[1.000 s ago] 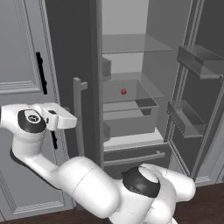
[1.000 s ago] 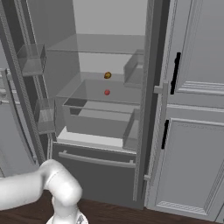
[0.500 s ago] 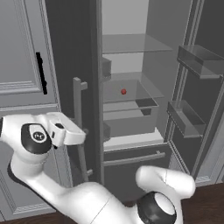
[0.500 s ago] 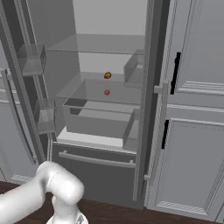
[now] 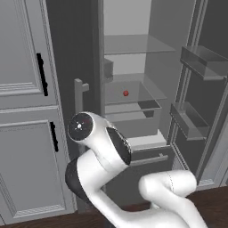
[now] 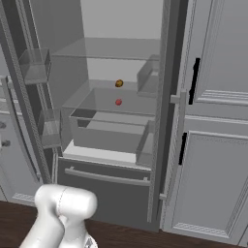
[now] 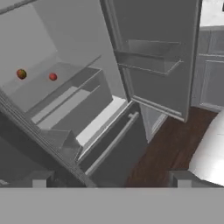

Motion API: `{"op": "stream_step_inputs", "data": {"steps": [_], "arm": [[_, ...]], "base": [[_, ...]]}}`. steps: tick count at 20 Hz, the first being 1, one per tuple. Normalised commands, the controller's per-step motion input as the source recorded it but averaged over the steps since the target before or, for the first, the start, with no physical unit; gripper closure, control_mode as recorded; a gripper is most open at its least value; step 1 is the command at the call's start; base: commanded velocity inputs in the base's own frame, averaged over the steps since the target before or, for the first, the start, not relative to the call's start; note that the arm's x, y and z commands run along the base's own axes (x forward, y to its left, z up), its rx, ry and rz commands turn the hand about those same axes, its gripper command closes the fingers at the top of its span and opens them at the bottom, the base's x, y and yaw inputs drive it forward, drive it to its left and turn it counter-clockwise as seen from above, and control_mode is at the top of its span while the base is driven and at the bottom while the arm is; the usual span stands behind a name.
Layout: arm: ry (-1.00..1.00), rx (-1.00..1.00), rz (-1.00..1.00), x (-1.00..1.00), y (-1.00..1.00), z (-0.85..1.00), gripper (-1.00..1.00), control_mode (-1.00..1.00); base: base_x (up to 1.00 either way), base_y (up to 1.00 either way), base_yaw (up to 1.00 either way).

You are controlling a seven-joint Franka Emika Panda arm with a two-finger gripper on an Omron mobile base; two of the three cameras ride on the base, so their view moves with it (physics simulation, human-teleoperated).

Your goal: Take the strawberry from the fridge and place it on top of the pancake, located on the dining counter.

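The fridge (image 5: 133,44) stands open, its right door (image 7: 153,57) swung wide with clear bins. The strawberry (image 5: 125,93) is a tiny red berry lying on the middle glass shelf, also seen in the right base view as the strawberry (image 6: 118,102) and in the hand view as the strawberry (image 7: 53,77), far off at the upper left. My gripper (image 7: 109,180) is open, its fingertips (image 7: 39,178) wide apart with nothing between them, well short of the shelf. The pancake and the dining counter are out of view.
A small orange-brown round fruit (image 6: 119,83) lies behind the strawberry on the same shelf. A clear drawer (image 6: 111,131) sits below the shelf, above the freezer drawer with its bar handle (image 6: 106,177). Grey panelled cabinets (image 6: 213,121) flank the fridge. My arm's elbow (image 5: 95,138) fills the foreground.
My arm has swung from the left toward the middle of the left base view, in front of the fridge. The strawberry and the fridge doors have not moved. The gripper stays open.
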Motion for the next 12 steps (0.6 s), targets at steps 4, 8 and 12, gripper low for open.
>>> {"op": "stream_step_inputs", "data": {"steps": [4, 8, 12], "arm": [[0.07, 0.77, 0.0, 0.68, -0.98, -0.03, -1.0, -1.0], [0.14, 0.58, -0.01, 0.84, -1.0, -0.05, -1.0, -1.0], [0.16, 0.64, -0.02, 0.96, -0.44, -0.07, -1.0, -1.0]], "base": [[0.0, 0.0, 0.0], [0.0, 0.0, 0.0], [0.0, 0.0, 0.0]]}}
